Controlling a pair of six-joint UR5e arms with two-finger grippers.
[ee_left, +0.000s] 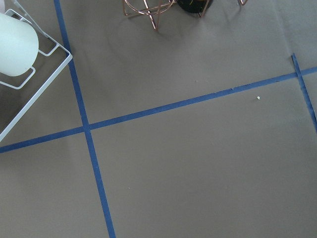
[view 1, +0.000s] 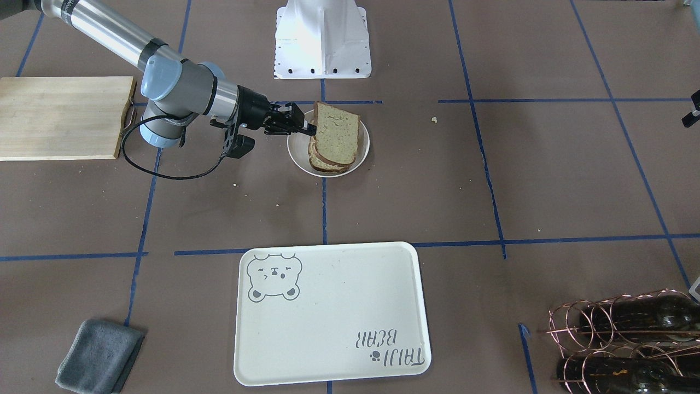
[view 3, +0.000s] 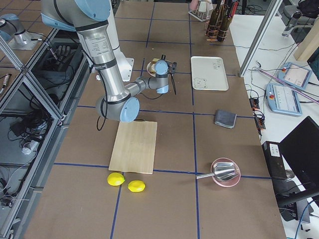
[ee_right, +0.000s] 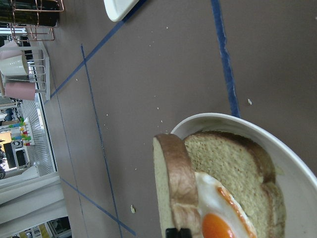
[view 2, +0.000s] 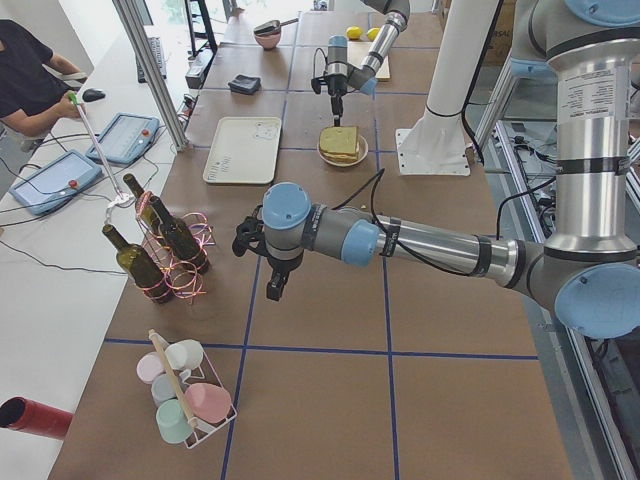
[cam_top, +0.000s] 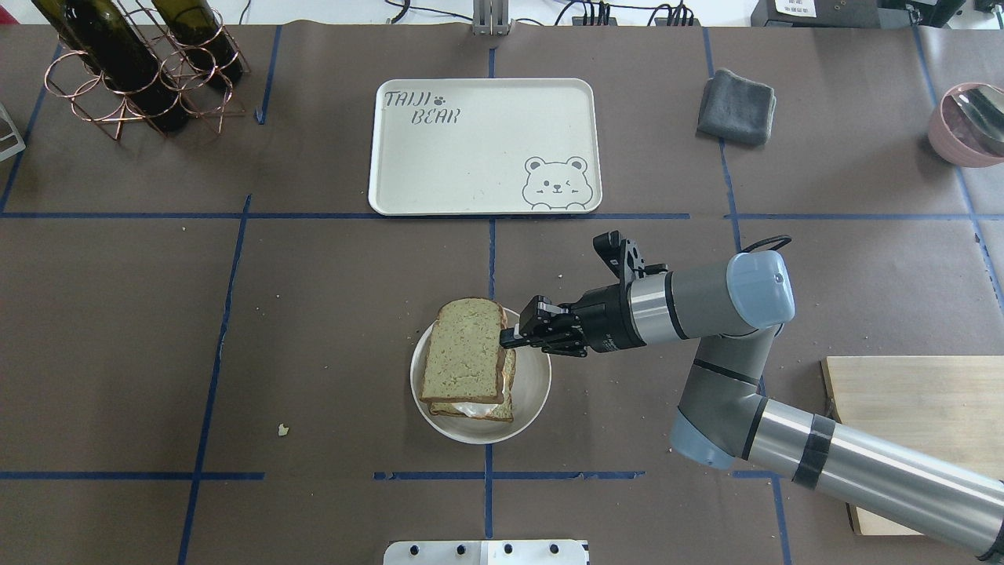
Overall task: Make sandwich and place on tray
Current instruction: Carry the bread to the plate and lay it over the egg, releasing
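Observation:
My right gripper [cam_top: 508,339] is shut on the edge of the top bread slice [cam_top: 463,349] and holds it tilted over the small white plate [cam_top: 535,384]. In the right wrist view its tips [ee_right: 178,232] pinch the brown crust [ee_right: 178,183]. Below, the other slice [ee_right: 233,163] lies on the plate [ee_right: 237,124] with the fried egg [ee_right: 215,203] on it. The cream bear tray [cam_top: 471,157] lies bare in front of the plate in the front view [view 1: 328,317]. My left gripper [view 2: 272,292] hangs over the table near the wine rack; I cannot tell if it is open.
A wooden cutting board [cam_top: 918,424] lies under my right arm's side. A grey cloth [cam_top: 737,106] lies right of the tray, a pink bowl [cam_top: 969,125] at the far right, a copper rack of wine bottles [cam_top: 141,63] far left. Two lemons [view 3: 126,182] lie past the board.

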